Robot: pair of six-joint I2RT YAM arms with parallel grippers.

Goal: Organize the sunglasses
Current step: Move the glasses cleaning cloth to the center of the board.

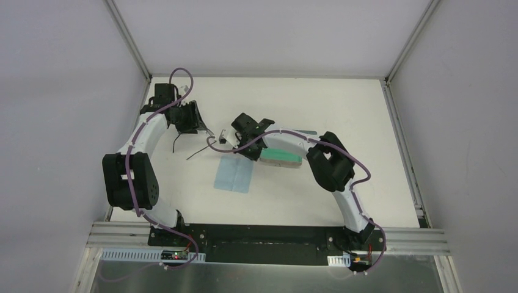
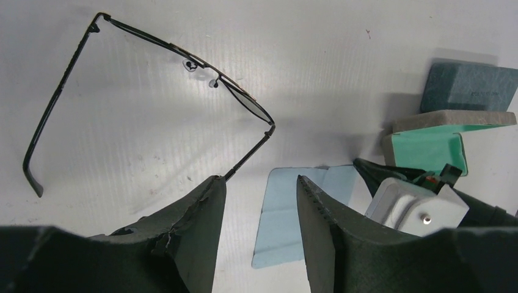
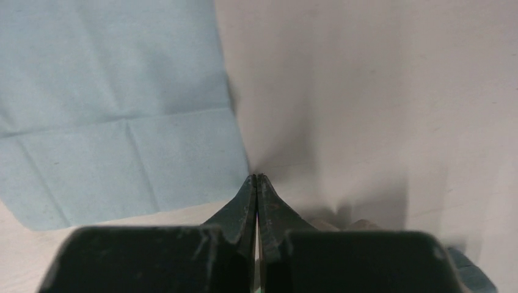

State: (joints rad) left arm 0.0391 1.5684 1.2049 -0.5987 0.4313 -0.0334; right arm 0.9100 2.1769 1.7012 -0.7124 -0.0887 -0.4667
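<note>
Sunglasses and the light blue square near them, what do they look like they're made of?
The sunglasses: thin black wire, probably metal, with dark lenses and clear nose pads. The light blue square: matte soft cloth, judging by its fold creases, though it could be paper.

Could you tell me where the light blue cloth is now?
In the top view, the cloth lies left of centre, between the sunglasses and the teal-lined case.

The left arm (image 1: 142, 137) and right arm (image 1: 352, 206) have white links between bulky black joints, with a purple cable (image 1: 182, 69) looping along each. The fingers (image 2: 195, 238) are dark, matte wedges with chipped edges. One white housing (image 2: 406, 204) carries a silver screw (image 2: 426, 217).
</note>
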